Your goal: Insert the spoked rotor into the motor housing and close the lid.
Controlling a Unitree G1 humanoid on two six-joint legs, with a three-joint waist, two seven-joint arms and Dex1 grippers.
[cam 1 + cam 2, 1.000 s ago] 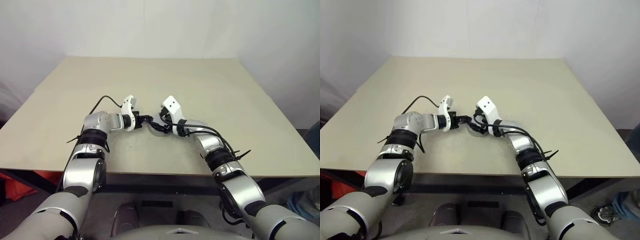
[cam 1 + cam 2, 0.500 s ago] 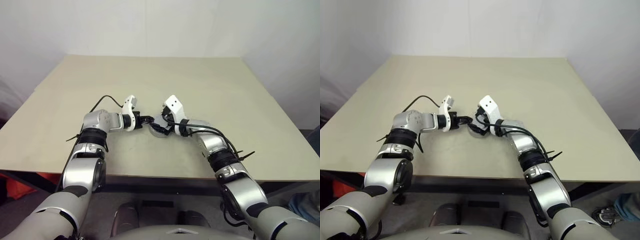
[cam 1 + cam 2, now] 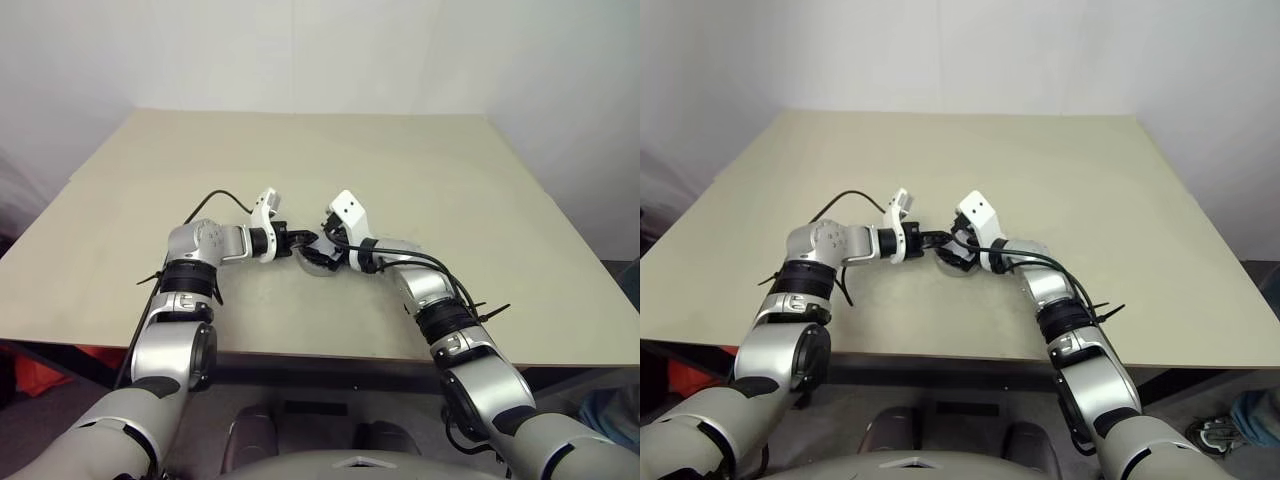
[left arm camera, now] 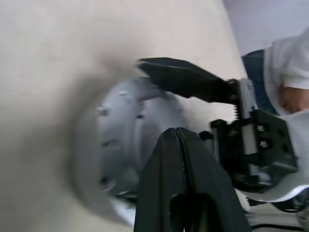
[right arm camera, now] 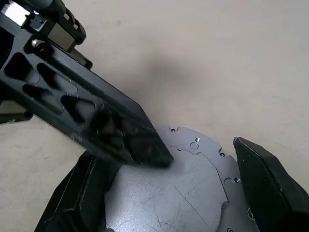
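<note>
Reaching in closer, the left gripper (image 3: 297,240), fingers together, is pressing the lid (image 5: 169,193) near the table's (image 3: 450,180) middle, between the right gripper's (image 5: 176,186) spread fingers, and may be slipping off.

From head height we look forward and down over the desk (image 3: 420,160); both wrist cameras sit close, sharing the grey disc (image 5: 178,188).
</note>
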